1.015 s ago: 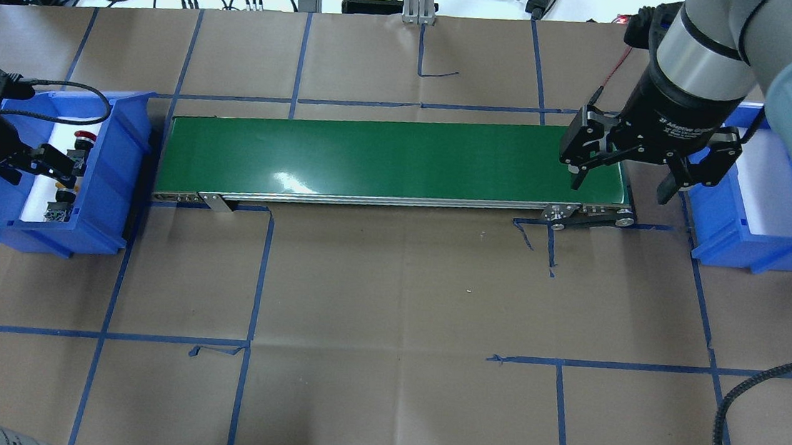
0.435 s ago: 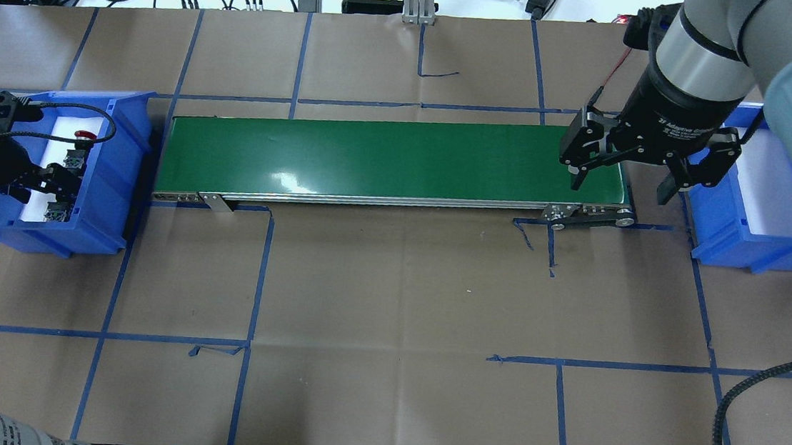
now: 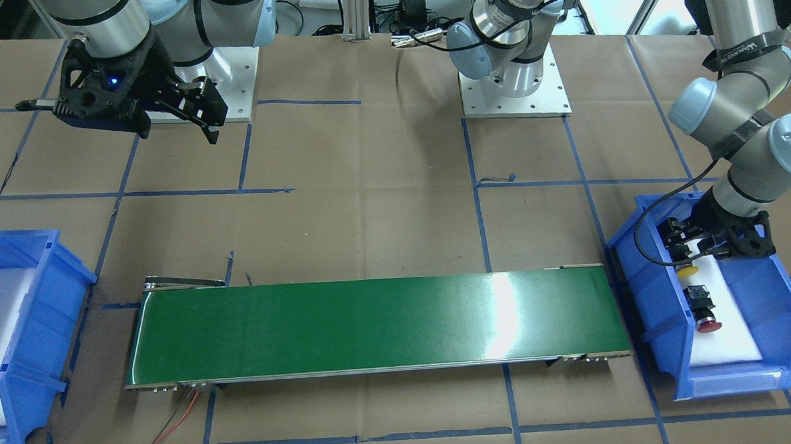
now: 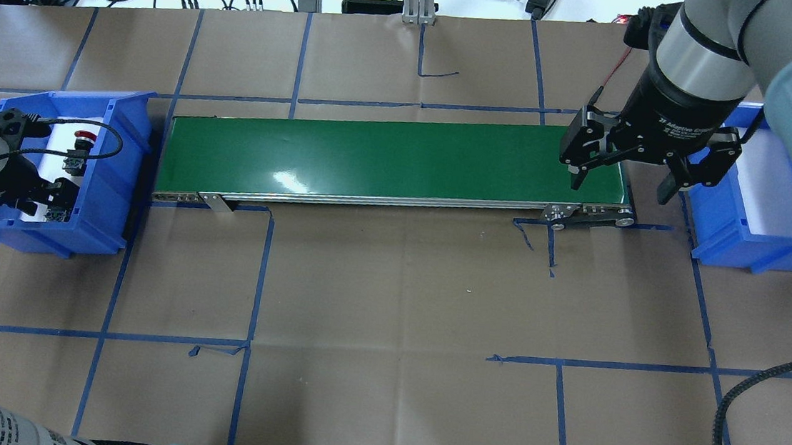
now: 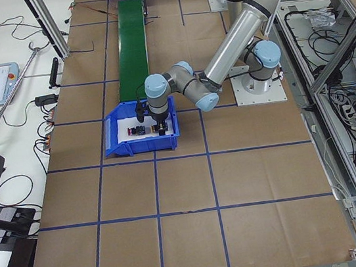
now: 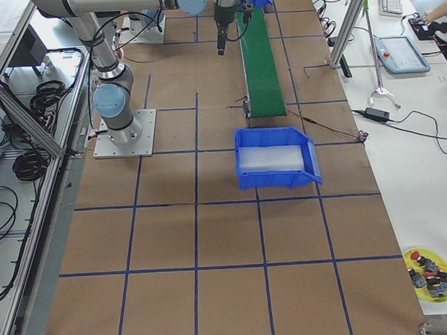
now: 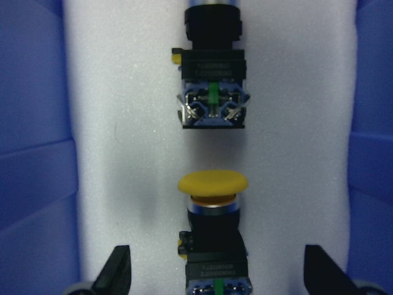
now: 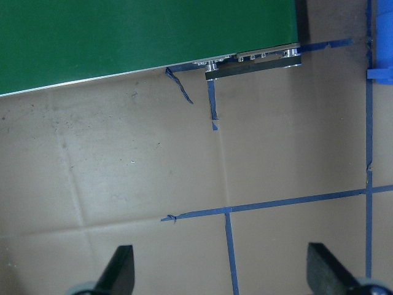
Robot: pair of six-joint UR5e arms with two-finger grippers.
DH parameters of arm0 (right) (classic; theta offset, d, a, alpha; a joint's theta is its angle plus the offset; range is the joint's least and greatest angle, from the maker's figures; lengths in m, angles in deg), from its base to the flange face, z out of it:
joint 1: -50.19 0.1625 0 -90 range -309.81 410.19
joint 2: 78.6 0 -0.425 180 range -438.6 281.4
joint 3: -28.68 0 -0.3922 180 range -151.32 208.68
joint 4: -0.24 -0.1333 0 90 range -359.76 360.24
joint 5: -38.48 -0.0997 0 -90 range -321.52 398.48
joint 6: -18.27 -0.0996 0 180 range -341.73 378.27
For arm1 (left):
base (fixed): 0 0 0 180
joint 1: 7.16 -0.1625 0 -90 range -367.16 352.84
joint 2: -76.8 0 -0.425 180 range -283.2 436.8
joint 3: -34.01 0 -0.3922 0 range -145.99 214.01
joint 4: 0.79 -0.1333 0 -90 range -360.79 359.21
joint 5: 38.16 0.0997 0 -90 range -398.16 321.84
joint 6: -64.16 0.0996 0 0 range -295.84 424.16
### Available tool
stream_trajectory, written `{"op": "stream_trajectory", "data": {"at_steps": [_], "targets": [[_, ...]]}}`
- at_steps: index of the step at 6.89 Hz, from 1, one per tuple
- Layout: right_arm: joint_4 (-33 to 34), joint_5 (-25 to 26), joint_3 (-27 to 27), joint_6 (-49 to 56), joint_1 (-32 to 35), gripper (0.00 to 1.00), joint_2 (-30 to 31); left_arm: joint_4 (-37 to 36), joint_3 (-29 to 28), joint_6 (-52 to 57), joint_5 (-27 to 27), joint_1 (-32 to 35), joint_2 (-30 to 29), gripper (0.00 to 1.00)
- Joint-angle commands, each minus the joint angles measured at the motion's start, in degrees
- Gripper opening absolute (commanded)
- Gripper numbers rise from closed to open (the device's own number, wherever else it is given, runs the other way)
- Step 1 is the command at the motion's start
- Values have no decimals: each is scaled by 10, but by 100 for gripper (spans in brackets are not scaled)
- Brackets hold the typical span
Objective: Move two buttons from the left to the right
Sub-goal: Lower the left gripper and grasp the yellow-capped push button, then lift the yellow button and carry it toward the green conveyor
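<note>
Flanking the yellow button (image 7: 212, 184), left gripper (image 7: 216, 273) gapes; overhead hides that.

Table (image 4: 390, 286) covered with brown paper and a blue tape grid. Green conveyor belt (image 4: 387, 157) lies on it, one end in front of the right gripper (image 4: 619, 190). Blue bin (image 4: 738, 245) sits just outboard of that gripper. Second blue bin (image 4: 110, 176) surrounds the left gripper (image 4: 43, 195), just beside the belt's other end. White base plates (image 3: 517, 100) sit well behind both grippers.
</note>
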Motion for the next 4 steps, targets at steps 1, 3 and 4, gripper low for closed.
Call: {"op": "stream_trajectory", "data": {"at_steps": [1,3,4], "targets": [[0,1,0,1,0,100,0,-1,1,0,2,-1,2,61],[0,2,1,1,0,100,-1,8,1,-2,2,0,11,16],[0,2,0,1,0,100,-1,9,-7,0,2,2,15,7]]}}
